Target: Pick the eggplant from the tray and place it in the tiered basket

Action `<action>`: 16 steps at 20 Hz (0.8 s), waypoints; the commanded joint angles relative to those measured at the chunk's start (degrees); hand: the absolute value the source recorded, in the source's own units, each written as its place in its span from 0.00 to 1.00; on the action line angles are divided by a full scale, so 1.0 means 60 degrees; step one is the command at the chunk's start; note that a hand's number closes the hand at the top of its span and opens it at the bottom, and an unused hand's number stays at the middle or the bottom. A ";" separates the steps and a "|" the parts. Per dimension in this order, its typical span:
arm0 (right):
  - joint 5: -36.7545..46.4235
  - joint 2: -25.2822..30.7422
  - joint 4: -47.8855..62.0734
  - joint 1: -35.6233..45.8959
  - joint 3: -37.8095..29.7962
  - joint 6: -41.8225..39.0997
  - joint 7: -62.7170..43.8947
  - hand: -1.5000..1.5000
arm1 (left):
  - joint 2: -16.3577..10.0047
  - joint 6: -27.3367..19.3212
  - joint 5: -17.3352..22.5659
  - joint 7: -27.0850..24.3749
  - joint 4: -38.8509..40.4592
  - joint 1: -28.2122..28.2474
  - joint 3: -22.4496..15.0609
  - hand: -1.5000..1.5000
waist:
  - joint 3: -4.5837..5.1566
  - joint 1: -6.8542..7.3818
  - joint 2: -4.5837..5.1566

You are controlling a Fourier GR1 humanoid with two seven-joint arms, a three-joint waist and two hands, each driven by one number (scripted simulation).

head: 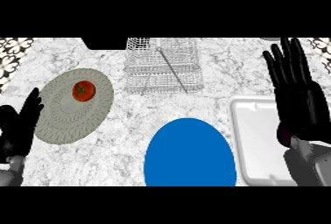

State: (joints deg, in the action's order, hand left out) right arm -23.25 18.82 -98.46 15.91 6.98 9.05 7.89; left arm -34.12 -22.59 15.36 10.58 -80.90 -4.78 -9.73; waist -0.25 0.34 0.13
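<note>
The task looks barely begun: the tiered basket (163,65) shows nothing inside, and the eggplant (282,134), only a dark purple sliver beside the palm, is still at the white tray (255,144). The right hand (298,103) hovers over it, fingers straight and wide, holding nothing. The left hand (19,127) rests open at the surface's (126,131) left edge

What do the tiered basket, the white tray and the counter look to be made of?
Tiered basket: thin metal wire, by its see-through mesh. Tray: probably smooth white plastic, with a glossy moulded rim. Counter: pale marble-like stone, grey-veined.
</note>
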 commanded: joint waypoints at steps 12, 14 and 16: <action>0.2663 0.1645 0.2868 -0.2440 -0.5385 0.6910 -0.1606 0.00 | 0.1932 -0.0205 -0.0026 -0.1334 -0.0314 0.1443 -0.1031 0.50 | 0.0068 -0.0647 -0.0079; 0.3000 0.1347 0.1435 -0.3361 -0.5009 0.7145 -0.1763 0.00 | 0.2457 -0.0719 -0.0485 -0.1312 -0.0658 0.1595 -0.1560 0.50 | 0.0057 -0.0396 -0.0105; 0.3650 0.1393 -0.0004 -0.4006 -0.4410 0.7395 -0.2943 0.00 | 0.2509 -0.0003 -0.0394 -0.1848 0.0210 0.1357 -0.1362 0.50 | 0.0062 -0.0226 -0.0050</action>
State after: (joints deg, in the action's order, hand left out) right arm -5.77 27.89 -89.35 -1.69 -20.12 47.66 -3.97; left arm -21.23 -24.32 13.93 1.96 -81.59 2.86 -16.55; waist 0.16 -2.76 -0.12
